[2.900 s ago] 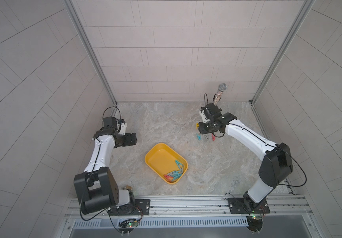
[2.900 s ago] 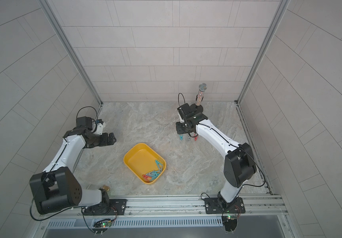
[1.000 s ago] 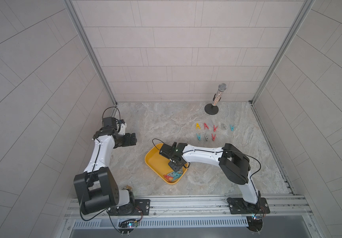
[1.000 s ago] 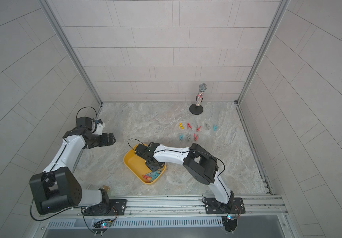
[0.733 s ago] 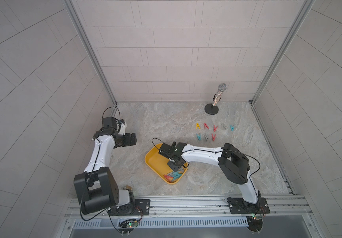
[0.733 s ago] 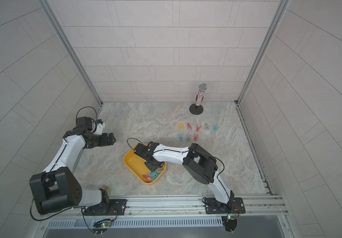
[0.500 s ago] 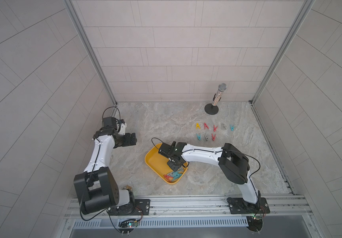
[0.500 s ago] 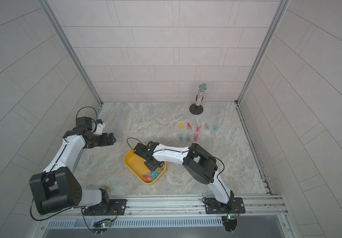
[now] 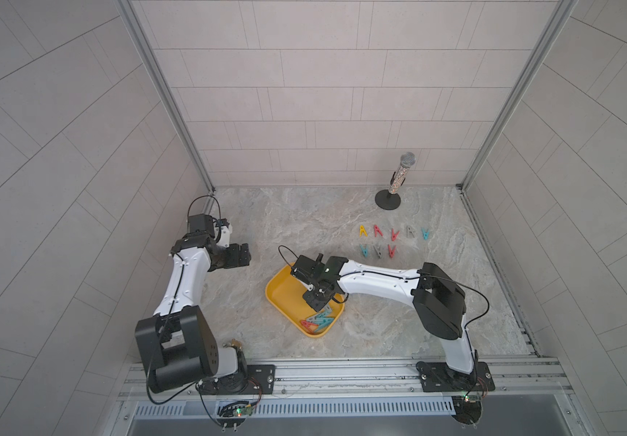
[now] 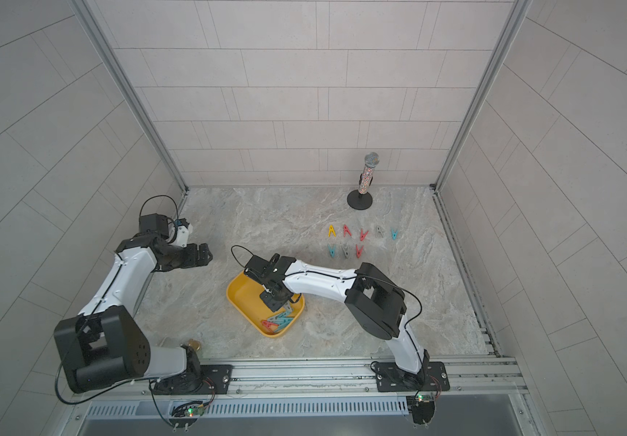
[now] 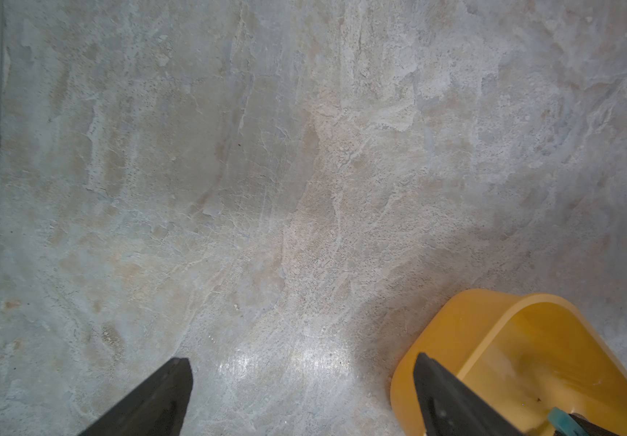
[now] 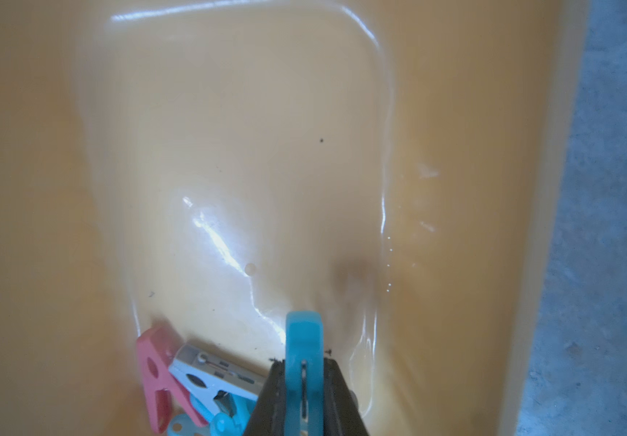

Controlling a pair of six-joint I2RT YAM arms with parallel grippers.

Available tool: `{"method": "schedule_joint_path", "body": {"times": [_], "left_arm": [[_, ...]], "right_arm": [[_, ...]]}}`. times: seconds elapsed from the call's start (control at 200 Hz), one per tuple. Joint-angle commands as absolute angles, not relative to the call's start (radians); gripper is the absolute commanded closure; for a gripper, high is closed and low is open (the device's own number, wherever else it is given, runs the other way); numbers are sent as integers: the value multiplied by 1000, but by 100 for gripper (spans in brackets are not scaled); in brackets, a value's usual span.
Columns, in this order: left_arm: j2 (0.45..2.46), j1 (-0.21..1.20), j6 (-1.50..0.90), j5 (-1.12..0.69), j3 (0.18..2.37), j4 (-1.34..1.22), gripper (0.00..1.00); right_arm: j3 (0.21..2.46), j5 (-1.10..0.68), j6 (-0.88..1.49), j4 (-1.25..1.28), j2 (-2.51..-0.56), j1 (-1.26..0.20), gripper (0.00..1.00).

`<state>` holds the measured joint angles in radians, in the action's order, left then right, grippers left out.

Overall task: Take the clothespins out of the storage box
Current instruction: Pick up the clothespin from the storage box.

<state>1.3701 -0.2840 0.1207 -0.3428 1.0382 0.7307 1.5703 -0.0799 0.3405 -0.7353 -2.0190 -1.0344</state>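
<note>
Right fingers (image 12: 342,396) now tight around teal clothespin (image 12: 303,339)

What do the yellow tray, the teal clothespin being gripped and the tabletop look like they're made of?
Shallow yellow tray: probably moulded plastic, glossy; bright streaked highlights on its smooth floor.
Teal A-shaped clothespin: likely plastic too; uniform colour, rounded moulded edges, soft sheen.
Grey-beige tabletop: veined like marble, maybe a stone-print laminate; faint glare patch.

Glittery microphone (image 9: 400,175) upright on black round stand (image 9: 387,199), far corner of marble tabletop (image 9: 304,215)
</note>
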Motion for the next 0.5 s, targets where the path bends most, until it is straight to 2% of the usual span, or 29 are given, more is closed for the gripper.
{"method": "schedule_joint_path", "body": {"times": [0.0, 0.205, 0.275, 0.34, 0.495], "left_arm": [[1368, -290, 124, -340, 1052, 735, 0], [1367, -289, 124, -339, 1052, 735, 0], [1365, -290, 123, -339, 1053, 734, 0], [1365, -290, 123, -339, 1053, 735, 0], [1364, -290, 123, -339, 1054, 735, 0]], "right_arm": [[1573, -154, 339, -705, -1980, -1018, 95], [1572, -250, 365, -644, -2017, -988, 93], [1583, -269, 368, -634, -2039, -982, 88], [1597, -267, 372, -633, -2062, -976, 85], [1622, -232, 362, -631, -2109, -969, 85]]}}
